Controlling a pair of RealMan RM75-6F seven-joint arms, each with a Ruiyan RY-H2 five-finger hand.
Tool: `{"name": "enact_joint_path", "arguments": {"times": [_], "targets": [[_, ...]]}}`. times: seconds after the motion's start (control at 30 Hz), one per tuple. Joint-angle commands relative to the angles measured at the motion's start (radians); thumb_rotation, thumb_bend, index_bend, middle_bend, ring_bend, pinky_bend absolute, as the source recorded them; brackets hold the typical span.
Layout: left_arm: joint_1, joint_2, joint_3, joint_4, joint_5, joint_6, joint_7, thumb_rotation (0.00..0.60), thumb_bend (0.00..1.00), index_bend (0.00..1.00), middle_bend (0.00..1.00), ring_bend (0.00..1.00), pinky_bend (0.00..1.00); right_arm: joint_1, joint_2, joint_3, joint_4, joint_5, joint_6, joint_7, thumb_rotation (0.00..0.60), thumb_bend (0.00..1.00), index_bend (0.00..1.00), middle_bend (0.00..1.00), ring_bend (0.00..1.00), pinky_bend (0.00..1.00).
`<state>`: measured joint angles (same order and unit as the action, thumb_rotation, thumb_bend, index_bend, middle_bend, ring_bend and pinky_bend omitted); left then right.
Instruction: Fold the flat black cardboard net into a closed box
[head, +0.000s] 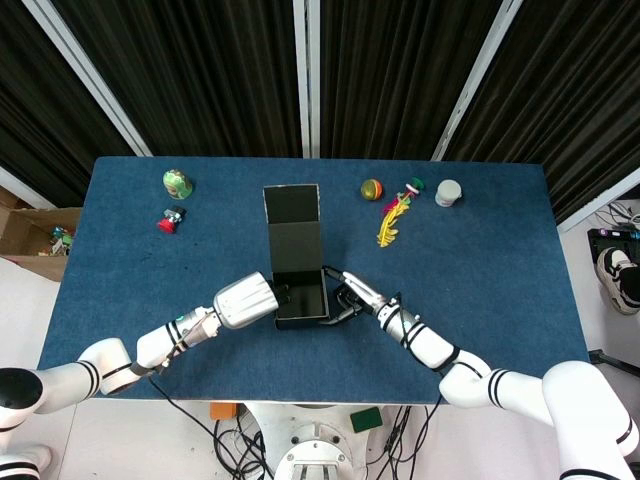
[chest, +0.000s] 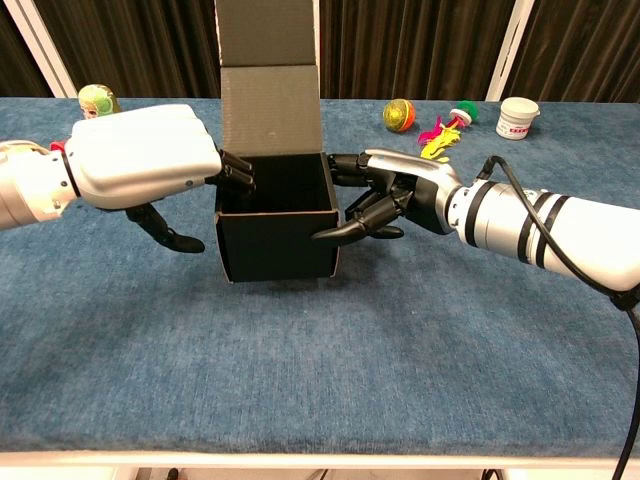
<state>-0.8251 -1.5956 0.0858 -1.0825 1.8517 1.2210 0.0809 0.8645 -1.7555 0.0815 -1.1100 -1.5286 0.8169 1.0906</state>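
Observation:
The black cardboard box (chest: 276, 236) is held upright just above the blue table, top open, its grey-lined lid flap (chest: 268, 62) raised at the back. From above the box (head: 301, 297) lies between both hands. My left hand (chest: 145, 170) hooks its fingertips (chest: 236, 174) over the rim of the left wall, thumb down outside, clear of that wall. My right hand (chest: 392, 195) has its fingers spread against the right wall, holding the box, with the thumb across its front wall. The same left hand (head: 245, 301) and right hand (head: 353, 298) appear in the head view.
Along the far side of the table lie a green doll (head: 177, 183), a small red object (head: 171, 219), a coloured ball (head: 371, 189), a yellow feather toy (head: 391, 222) and a white cup (head: 448, 193). The blue cloth table (chest: 320, 380) stretches wide in front of the box.

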Motion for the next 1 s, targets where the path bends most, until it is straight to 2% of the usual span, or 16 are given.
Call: {"name": "enact_joint_path", "arguments": {"times": [0.03, 0.17, 0.4, 0.53, 0.6, 0.67, 0.77, 0.87, 1.0], "targets": [[0.009, 0.012, -0.010, -0.014, -0.007, 0.019, 0.009, 0.600, 0.09, 0.41, 0.35, 0.75, 0.98, 0.001, 0.005, 0.005, -0.002, 0.005, 0.000, -0.006, 0.600, 0.48, 0.47, 0.44, 0.82, 1.00], [0.025, 0.033, -0.020, -0.038, -0.018, 0.048, 0.013, 0.600, 0.07, 0.36, 0.30, 0.74, 0.98, 0.003, 0.014, 0.010, -0.002, 0.015, -0.005, -0.018, 0.600, 0.48, 0.46, 0.44, 0.81, 1.00], [0.059, 0.076, -0.034, -0.080, -0.029, 0.105, 0.021, 0.600, 0.06, 0.35, 0.30, 0.74, 0.98, 0.010, 0.000, 0.038, 0.037, 0.060, -0.030, -0.039, 0.600, 0.48, 0.45, 0.42, 0.81, 1.00], [0.094, 0.110, -0.051, -0.126, -0.063, 0.148, -0.016, 0.600, 0.06, 0.35, 0.30, 0.74, 0.98, 0.024, -0.037, 0.067, 0.092, 0.099, -0.057, -0.084, 0.600, 0.47, 0.37, 0.38, 0.80, 1.00], [0.112, 0.120, -0.060, -0.147, -0.087, 0.161, -0.048, 0.600, 0.06, 0.35, 0.30, 0.74, 0.98, 0.029, -0.054, 0.078, 0.112, 0.114, -0.066, -0.098, 0.600, 0.41, 0.29, 0.32, 0.78, 1.00], [0.133, 0.125, -0.071, -0.169, -0.125, 0.169, -0.094, 0.600, 0.06, 0.34, 0.30, 0.74, 0.98, 0.031, -0.069, 0.088, 0.124, 0.128, -0.076, -0.106, 0.600, 0.28, 0.16, 0.23, 0.75, 1.00], [0.166, 0.128, -0.088, -0.218, -0.197, 0.160, -0.193, 0.600, 0.05, 0.31, 0.29, 0.74, 0.98, 0.023, -0.080, 0.085, 0.125, 0.126, -0.066, -0.119, 0.600, 0.14, 0.02, 0.12, 0.72, 1.00], [0.190, 0.137, -0.102, -0.255, -0.257, 0.139, -0.261, 0.600, 0.05, 0.27, 0.28, 0.74, 0.98, 0.008, -0.072, 0.075, 0.102, 0.118, -0.055, -0.118, 0.600, 0.06, 0.00, 0.06, 0.69, 1.00], [0.211, 0.128, -0.109, -0.250, -0.295, 0.116, -0.256, 0.600, 0.05, 0.22, 0.26, 0.74, 0.98, -0.012, -0.050, 0.062, 0.062, 0.105, -0.033, -0.125, 0.600, 0.05, 0.00, 0.05, 0.69, 1.00]]}}
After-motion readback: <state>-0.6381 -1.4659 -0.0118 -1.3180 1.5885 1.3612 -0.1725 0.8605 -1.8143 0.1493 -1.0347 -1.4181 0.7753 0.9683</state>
